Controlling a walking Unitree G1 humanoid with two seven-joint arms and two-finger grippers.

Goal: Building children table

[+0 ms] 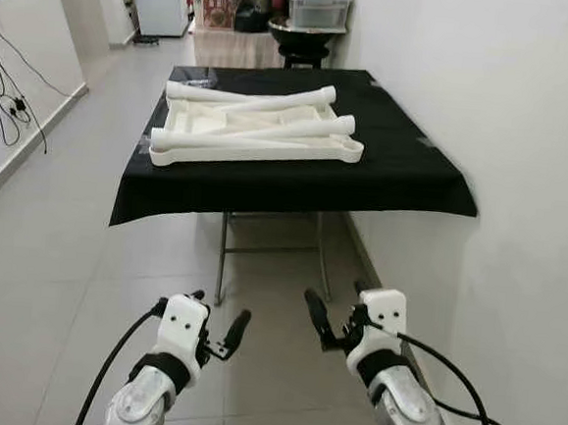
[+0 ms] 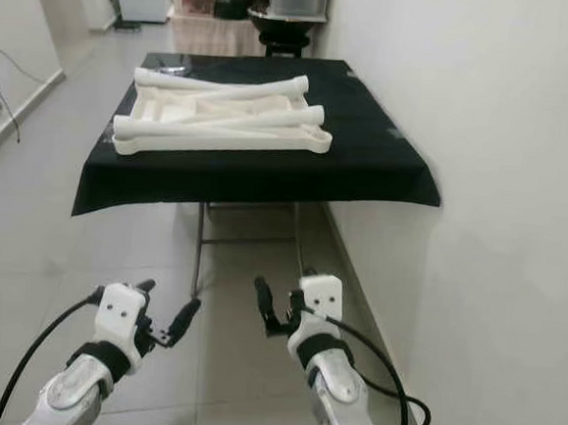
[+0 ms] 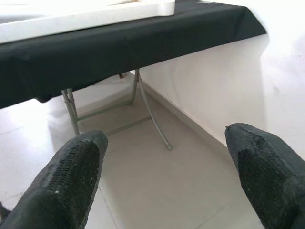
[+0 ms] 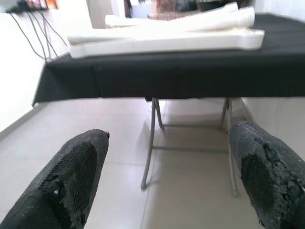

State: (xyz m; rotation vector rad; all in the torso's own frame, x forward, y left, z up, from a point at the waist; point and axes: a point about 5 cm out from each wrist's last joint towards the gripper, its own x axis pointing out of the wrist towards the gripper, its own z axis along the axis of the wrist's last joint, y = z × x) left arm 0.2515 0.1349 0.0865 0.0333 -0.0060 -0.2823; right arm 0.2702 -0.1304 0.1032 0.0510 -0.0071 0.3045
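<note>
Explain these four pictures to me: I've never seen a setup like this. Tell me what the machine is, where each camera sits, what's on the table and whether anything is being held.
This is a humanoid robot with two silver arms. The two wide pictures come from a stereo camera on its head, looking forward and down. There you see its left tool and right tool, each with two black fingers, raised over the tiled floor. The two close-up pictures come from cameras on the wrists, looking out between those fingers. Ahead stands a folding table under a black cloth, beside the wall. On it lies a white plastic children's tabletop with loose white legs stacked across it. Both tools are open and hold nothing.
</note>
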